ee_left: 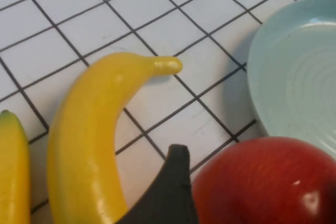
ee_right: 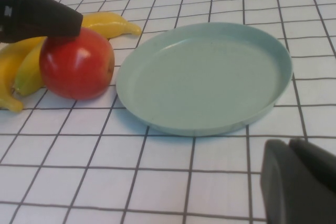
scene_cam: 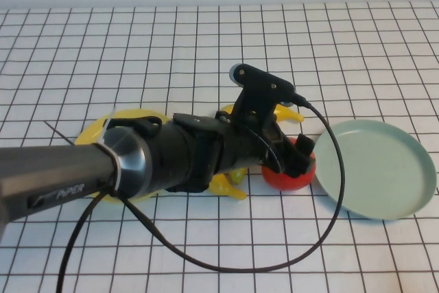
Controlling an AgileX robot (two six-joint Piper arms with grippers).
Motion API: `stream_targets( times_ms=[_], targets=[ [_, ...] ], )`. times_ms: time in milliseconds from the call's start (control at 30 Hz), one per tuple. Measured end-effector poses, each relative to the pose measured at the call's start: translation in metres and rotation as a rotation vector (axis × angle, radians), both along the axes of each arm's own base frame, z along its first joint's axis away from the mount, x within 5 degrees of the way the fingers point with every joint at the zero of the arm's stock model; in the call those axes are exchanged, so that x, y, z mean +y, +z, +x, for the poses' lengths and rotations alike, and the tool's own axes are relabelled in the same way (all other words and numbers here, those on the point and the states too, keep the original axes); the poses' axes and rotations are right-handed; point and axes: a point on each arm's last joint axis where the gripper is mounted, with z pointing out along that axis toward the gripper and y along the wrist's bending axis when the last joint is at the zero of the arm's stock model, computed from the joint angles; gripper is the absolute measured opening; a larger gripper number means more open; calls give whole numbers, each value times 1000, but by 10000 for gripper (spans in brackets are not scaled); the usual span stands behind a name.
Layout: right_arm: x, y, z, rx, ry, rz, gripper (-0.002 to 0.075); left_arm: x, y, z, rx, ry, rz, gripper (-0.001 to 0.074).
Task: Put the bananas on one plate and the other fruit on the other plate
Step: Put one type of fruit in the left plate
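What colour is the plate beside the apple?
Pale blue-green plate, clearest in the right wrist view; left claw is at the apple.

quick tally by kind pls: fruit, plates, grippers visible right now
Smooth curved yellow plastic bananas: 3
Glossy round red apples: 1 in view
Round shallow plastic plates: 2, pale blue-green plate and pale yellow plate, the latter mostly hidden behind the left arm
Grippers: 2, left gripper down at the apple, right gripper held back from the blue-green plate
Total: 8
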Motion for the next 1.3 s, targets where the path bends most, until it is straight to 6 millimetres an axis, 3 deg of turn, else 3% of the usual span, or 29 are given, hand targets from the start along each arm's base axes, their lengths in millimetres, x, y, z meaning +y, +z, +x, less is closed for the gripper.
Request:
stream_targets(
  times_ms=[167,433,867,1300],
  targets=[
    [0,0,0,0,0,0,-17,-5,0,-6,43,-5,-44,669],
    [0,0,0,0,0,0,-17,-1,-17,-17,132,10,-51,669],
    [0,0,0,0,0,0,-17,-15,-18,-33,206,19,-109,669],
    [0,0,0,0,0,0,-17,-5,23,-39,79,122,-122,669]
  ],
)
